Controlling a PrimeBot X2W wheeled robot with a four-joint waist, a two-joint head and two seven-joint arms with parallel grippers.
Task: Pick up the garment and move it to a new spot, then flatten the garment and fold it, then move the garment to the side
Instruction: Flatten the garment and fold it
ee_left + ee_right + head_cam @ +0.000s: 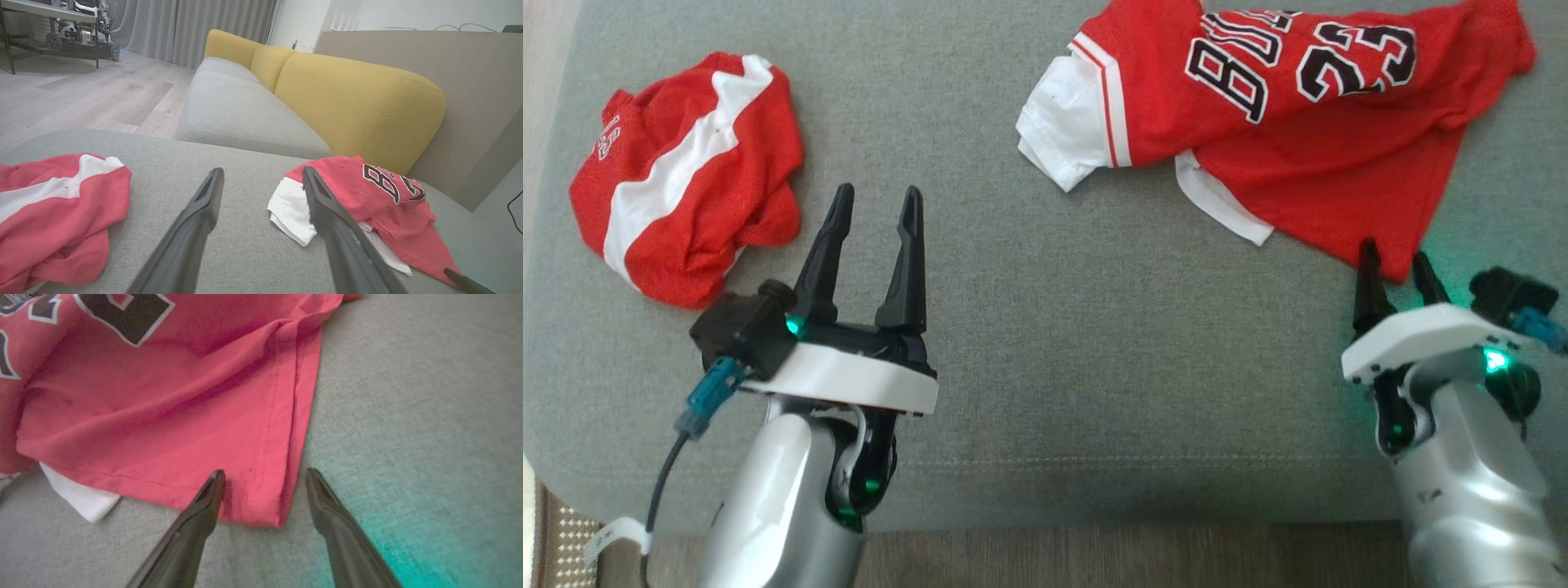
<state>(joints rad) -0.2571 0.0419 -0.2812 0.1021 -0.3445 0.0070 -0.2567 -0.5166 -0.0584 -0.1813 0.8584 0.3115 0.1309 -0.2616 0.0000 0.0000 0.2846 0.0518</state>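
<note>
jersey: red with black-and-white lettering, rumpled on the grey cushion, toward 1 o'clock in the head view.
right gripper: fingers apart, nothing clamped; jersey's near hem corner at 12 o'clock from the tips, lying in the gap in the wrist view, left tip over red cloth, right tip over bare cushion; contact unclear.
left gripper: fingers spread, empty, above bare cushion; jersey well apart at 2 o'clock.
second red-and-white garment: bunched at 10 o'clock from the left gripper, not touching.
</note>
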